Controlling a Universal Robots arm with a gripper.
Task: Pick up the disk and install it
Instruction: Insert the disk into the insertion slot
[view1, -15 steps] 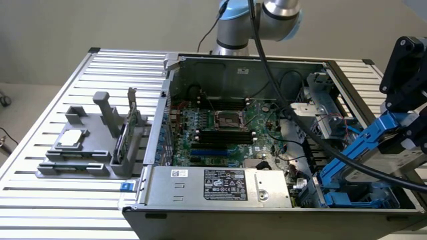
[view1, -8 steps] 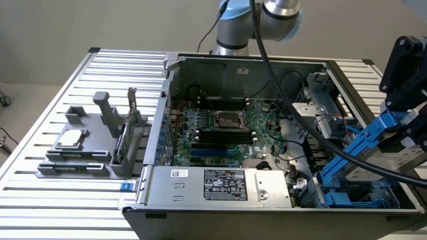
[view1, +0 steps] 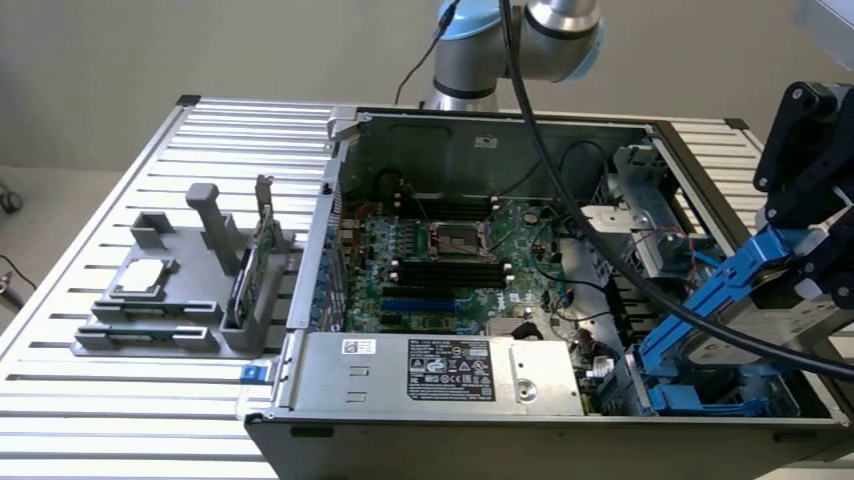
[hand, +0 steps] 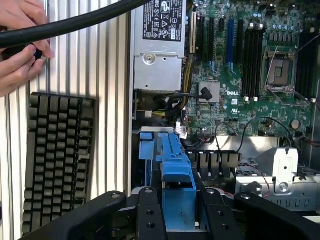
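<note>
In the exterior view you see the disk tilted, its blue rails slanting down into the drive-bay corner of the open computer case, at the exterior view's right. A grey fixture sits on the table beside it. Your wrist view adds the fingers clamped on the disk's blue carrier, a keyboard, and a person's hands holding a small black object.

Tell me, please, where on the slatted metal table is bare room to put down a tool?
Bare slats lie at the exterior view's left, around the grey plastic holder. A narrow strip runs between the black keyboard and the open computer case. Crowded: the drive corner, where the gripper holds the blue-railed silver disk.
</note>
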